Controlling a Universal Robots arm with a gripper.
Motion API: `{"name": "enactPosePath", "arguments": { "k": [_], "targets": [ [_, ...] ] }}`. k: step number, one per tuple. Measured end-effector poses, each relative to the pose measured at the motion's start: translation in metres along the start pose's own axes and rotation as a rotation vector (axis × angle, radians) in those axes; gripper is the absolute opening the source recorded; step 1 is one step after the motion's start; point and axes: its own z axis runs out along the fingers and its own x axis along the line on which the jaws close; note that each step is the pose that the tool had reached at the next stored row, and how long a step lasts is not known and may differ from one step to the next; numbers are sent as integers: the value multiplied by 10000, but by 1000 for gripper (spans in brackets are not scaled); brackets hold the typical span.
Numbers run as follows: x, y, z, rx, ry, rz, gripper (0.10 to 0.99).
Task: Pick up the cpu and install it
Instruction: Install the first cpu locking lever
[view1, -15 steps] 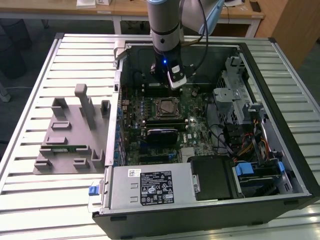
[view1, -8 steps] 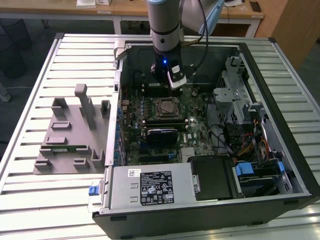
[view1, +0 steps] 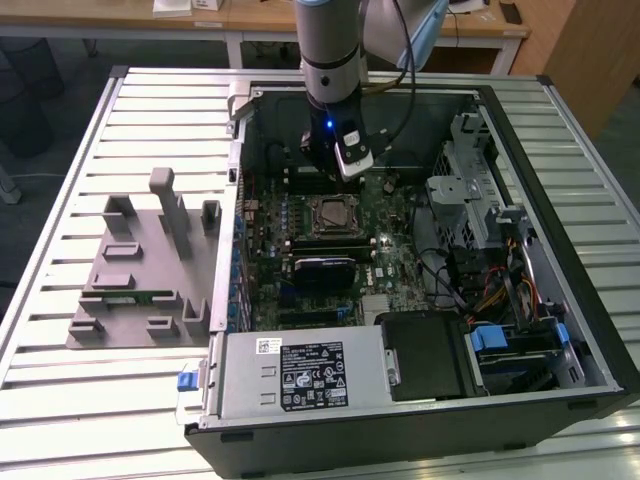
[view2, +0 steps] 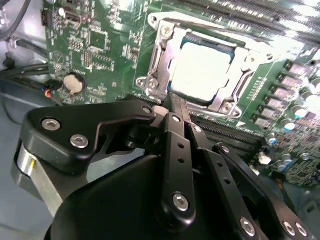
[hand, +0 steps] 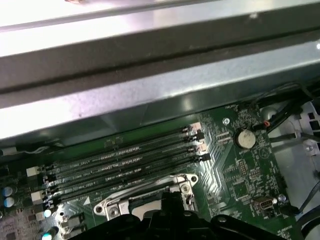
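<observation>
1. Hand (view2: 172, 107), second wrist view: black linkage nearest the camera, fingers drawn together at the tip with nothing between them, so closed and empty. The tip hangs just short of the socket's near edge.
2. The cpu (view2: 202, 70) lies flat in the motherboard socket, pale silver top facing up, inside the metal socket frame (view2: 155, 65). It is square, so no long axis can be told; its edges run parallel to the frame and to the memory slots.
3. Exterior view: the cpu (view1: 330, 214) sits near the middle of the motherboard (view1: 400, 270) inside the open computer case (view1: 590, 330), with the hand (view1: 322, 168) above and just behind it, close to the case's far wall.
4. The second wrist view shows the chip's top and a coin cell battery (view2: 74, 83). The first wrist view shows the frame's far edge (hand: 145, 192), four parallel memory slots (hand: 125, 162) beyond it, then the case wall (hand: 150, 95).
5. Container contents, exterior view: the case holds the motherboard, a power supply (view1: 300, 372) at the near side, and a drive cage with cables (view1: 470, 200) toward the exterior view's right.
6. To the exterior view's left, a grey parts holder (view1: 140, 290) stands on the slatted surface (view1: 60, 380), with a long green memory stick (view1: 135, 295) lying in it.
</observation>
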Motion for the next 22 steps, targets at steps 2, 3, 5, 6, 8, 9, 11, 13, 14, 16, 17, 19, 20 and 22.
{"name": "enactPosePath", "arguments": {
  "k": [2, 3, 5, 6, 8, 9, 11, 13, 14, 16, 17, 19, 20, 22],
  "targets": [
    [1, -1, 5, 181, 63, -17, 106],
    [1, -1, 7, 271, 126, -21, 106],
    [-2, 0, 11, 446, 327, -16, 106],
    [-5, 0, 12, 545, 454, -13, 106],
    [-11, 2, 14, 775, 646, -17, 106],
    [-14, 2, 14, 888, 697, -24, 106],
    [-16, 3, 16, 1064, 745, -37, 106],
    [-17, 3, 16, 1085, 738, -41, 106],
    [-17, 3, 16, 1087, 738, -42, 106],
    [-17, 3, 16, 1089, 738, -42, 106],
    [-18, 3, 16, 1090, 738, -43, 106],
    [-36, 9, 22, 1089, 737, -42, 106],
    [-50, 13, 26, 1090, 737, -42, 106],
    [-74, 18, 33, 1092, 736, -42, 106]
  ]
}}
